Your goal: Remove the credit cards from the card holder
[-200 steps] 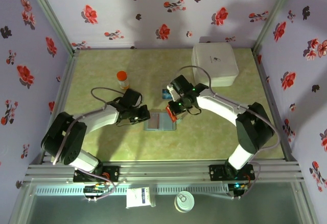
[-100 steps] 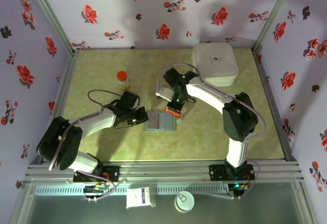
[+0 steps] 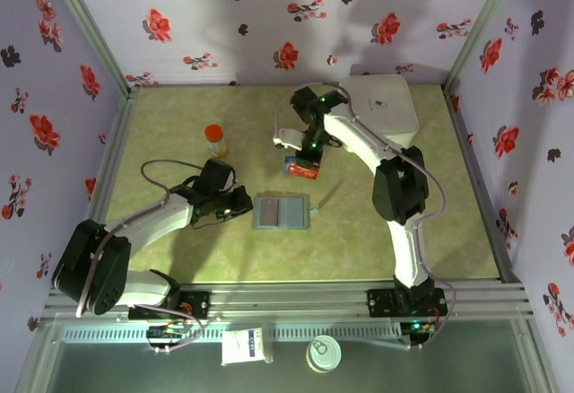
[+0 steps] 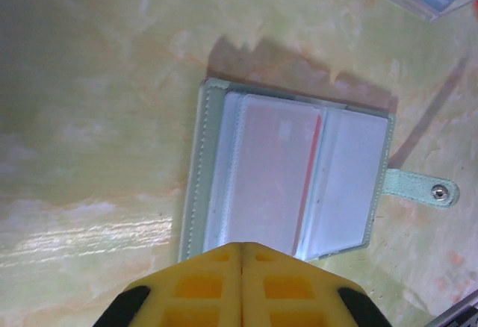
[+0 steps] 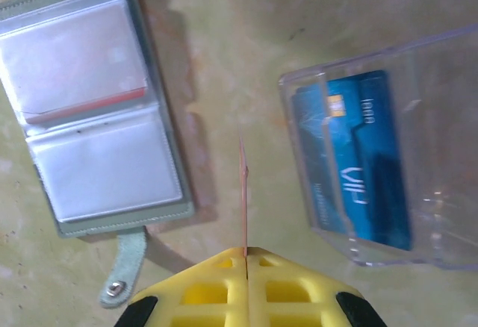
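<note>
Grey-green card holder open flat, red-orange card edge-on, blue card inside clear tray

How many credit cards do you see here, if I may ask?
3: a blue card in the clear tray, a red-orange card edge-on in the right gripper, and a red-edged card in the holder. More may be hidden in its sleeves.

Clear-sleeved grey-green holder; red-orange card; blue card; marbled yellow-green table; white box; lilac walls patterned with red and black flowers.
</note>
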You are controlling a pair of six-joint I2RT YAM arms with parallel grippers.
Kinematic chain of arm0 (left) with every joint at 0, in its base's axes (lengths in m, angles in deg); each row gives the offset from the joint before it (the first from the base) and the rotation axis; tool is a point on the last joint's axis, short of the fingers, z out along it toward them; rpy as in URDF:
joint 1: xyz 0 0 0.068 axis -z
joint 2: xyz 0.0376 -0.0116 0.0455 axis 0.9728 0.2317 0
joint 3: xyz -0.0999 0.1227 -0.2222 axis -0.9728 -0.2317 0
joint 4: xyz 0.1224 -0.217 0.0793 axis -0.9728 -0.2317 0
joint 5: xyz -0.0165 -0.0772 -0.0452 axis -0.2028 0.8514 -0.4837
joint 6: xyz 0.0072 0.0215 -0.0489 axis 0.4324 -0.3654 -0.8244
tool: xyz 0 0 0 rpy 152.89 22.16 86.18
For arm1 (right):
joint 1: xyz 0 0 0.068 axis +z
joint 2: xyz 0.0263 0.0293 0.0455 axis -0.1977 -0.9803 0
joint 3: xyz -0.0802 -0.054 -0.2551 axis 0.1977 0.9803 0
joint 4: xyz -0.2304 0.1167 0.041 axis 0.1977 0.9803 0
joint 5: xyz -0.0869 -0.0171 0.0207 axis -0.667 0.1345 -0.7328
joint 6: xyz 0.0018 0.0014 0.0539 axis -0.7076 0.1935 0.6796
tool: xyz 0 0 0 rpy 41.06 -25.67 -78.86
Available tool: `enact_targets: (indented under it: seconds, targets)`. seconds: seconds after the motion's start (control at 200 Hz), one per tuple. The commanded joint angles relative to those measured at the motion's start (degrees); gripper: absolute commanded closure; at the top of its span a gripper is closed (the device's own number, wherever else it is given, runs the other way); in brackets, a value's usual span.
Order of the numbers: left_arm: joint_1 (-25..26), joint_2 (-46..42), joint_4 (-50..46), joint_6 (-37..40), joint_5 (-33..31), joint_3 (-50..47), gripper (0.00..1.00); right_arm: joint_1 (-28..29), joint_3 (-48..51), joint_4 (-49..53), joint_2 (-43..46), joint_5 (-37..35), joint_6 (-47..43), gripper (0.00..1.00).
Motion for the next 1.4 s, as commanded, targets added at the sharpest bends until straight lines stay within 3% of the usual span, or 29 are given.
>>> enact_targets:
  seconds: [0.0, 0.185, 0.8, 1.395]
  targets:
    - [-0.6, -1.6, -2.9, 0.2, -0.9, -0.9, 0.94, -1.9, -7.7, 5.6, -3.3, 2.2, -4.1, 1.0]
    - [-0.7, -1.0, -3.6, 0.0, -0.9, -0.8, 0.94, -3.9, -16.9, 6.8, -7.8, 3.5, -5.1, 1.0]
    - [-0.9, -0.4, -6.0, 0.1, -1.8, 0.0, 0.94, -4.9, -25.1, 3.3, -14.2, 2.2, -9.3, 1.0]
    - [-0.9, 1.6, -6.1, 0.4, -1.6, 1.3, 0.94, -4.9, -25.4, 6.6, -17.7, 1.8, -12.2, 0.99]
